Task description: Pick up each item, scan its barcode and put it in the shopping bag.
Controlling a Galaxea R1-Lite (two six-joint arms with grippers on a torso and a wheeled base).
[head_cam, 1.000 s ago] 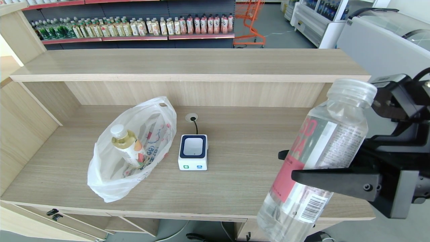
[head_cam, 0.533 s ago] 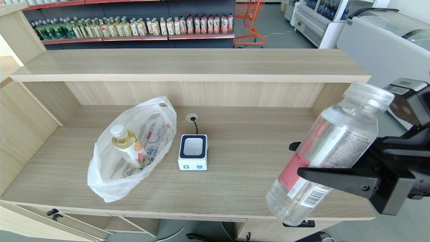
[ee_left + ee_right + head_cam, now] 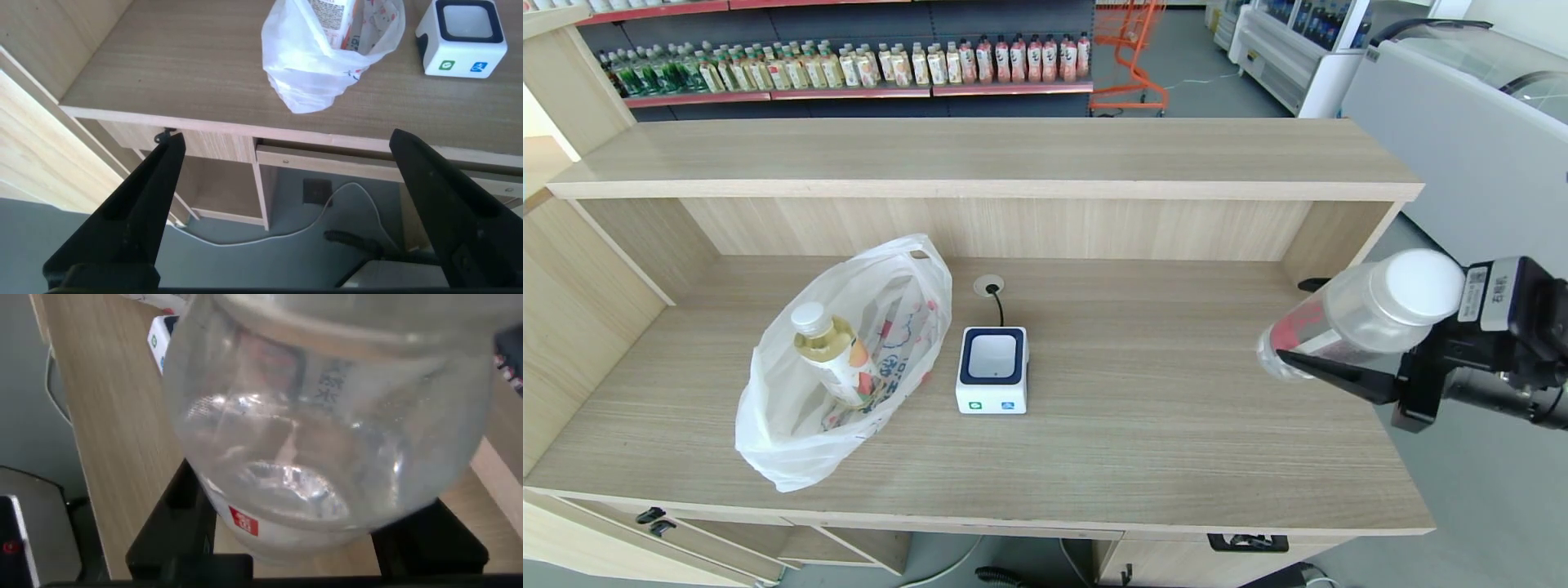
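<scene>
A shop, most likely a small supermarket, seen from behind the till. Told by the wooden checkout bench (image 3: 1143,441) with its raised far ledge, carrying a small corded barcode scanner (image 3: 992,369) at centre and a thin plastic shopping bag (image 3: 768,425) to its left. Beyond the ledge, long retail shelves (image 3: 849,93) lined with rows of bottled drinks, an orange wire rack (image 3: 1131,57) on the aisle floor, and glass-topped chest freezers (image 3: 1445,106) at far right.

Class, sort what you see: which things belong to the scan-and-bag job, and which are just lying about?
Job: clear bottle in the right hand, scanner, shopping bag, tea bottle inside it.
Background: shelved drinks, orange rack, chest freezer.
</scene>
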